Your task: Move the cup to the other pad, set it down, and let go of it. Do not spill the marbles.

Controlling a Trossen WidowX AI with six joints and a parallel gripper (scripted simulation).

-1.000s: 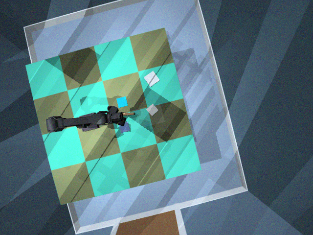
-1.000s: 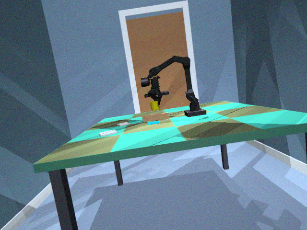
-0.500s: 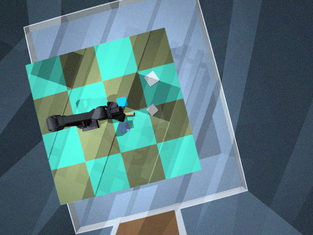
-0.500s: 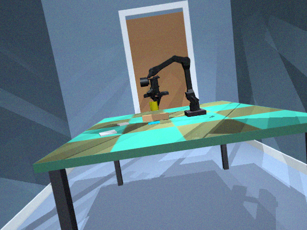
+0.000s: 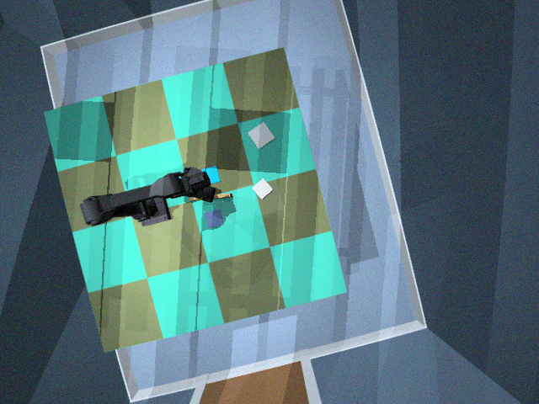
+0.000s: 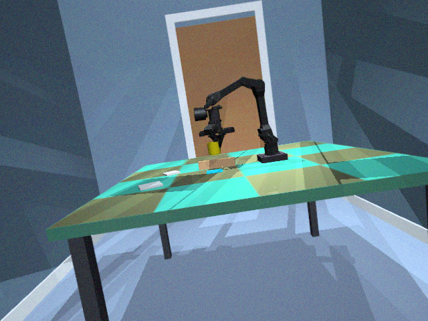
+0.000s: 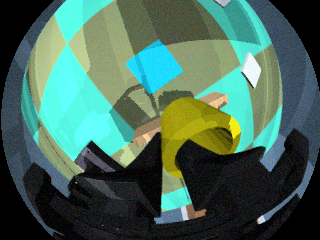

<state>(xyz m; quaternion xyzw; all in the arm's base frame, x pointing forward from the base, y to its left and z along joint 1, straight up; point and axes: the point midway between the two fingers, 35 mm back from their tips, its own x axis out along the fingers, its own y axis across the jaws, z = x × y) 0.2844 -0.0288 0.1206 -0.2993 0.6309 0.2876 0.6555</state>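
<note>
The yellow cup (image 6: pixel 214 148) (image 7: pixel 192 117) is held in the air, above the height of the wooden barrier (image 5: pixel 224 196) (image 6: pixel 214 164) (image 7: pixel 147 132), nearly upright with a slight lean. My gripper (image 6: pixel 217 140) (image 7: pixel 165 134) is shut on the cup's wall. The marbles cannot be seen in the cup. The bright blue pad (image 5: pixel 212 174) (image 6: pixel 215 171) (image 7: pixel 155 66) lies on one side of the barrier. The purple-blue pad (image 5: pixel 213 218) lies on the other side. In the top view the arm hides the cup.
Two flat white tiles lie on the checkered table (image 5: pixel 243 278) (image 6: pixel 207 200): one tile (image 5: pixel 262 188) (image 6: pixel 171 172) (image 7: pixel 251 70) near the barrier's end, the other tile (image 5: pixel 261 135) (image 6: pixel 150 185) farther off. The arm's base (image 5: pixel 157 218) (image 6: pixel 272 158) stands beyond the barrier's other end.
</note>
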